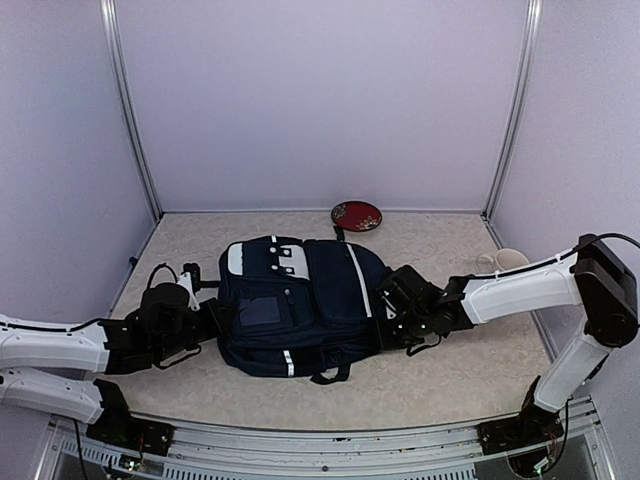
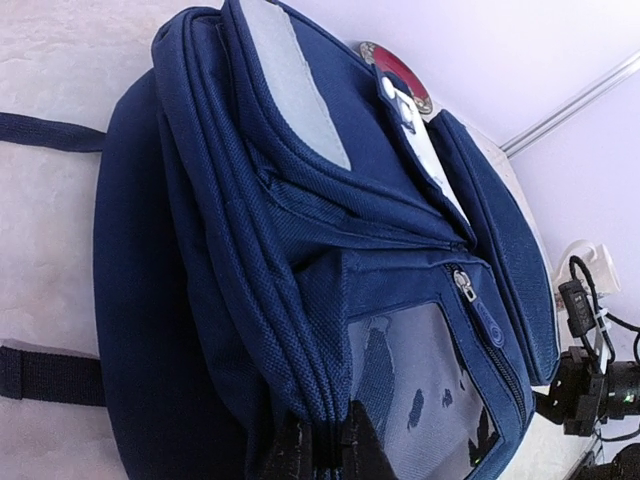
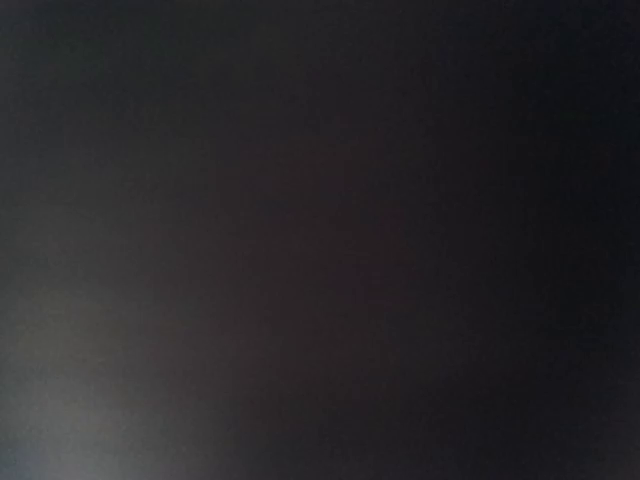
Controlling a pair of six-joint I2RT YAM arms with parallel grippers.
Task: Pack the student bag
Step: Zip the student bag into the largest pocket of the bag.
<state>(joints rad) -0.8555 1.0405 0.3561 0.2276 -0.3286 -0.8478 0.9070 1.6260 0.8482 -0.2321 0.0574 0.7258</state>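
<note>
The student bag point(image 1: 300, 300), navy with white stripes, lies flat in the middle of the table. Its front pocket with a clear window point(image 2: 420, 390) and a zipper pull point(image 2: 466, 288) fills the left wrist view. My left gripper point(image 1: 218, 322) is at the bag's left edge. There its black fingers point(image 2: 290, 452) are shut on a fold of the bag's blue fabric point(image 2: 325, 440). My right gripper point(image 1: 386, 318) is pressed against the bag's right side, with its fingertips hidden behind the fabric. The right wrist view is completely dark.
A round red dish point(image 1: 356, 215) lies behind the bag near the back wall. A white cup point(image 1: 505, 260) stands at the right wall. Black straps point(image 2: 50, 375) trail from the bag on the left. Enclosure walls stand on three sides.
</note>
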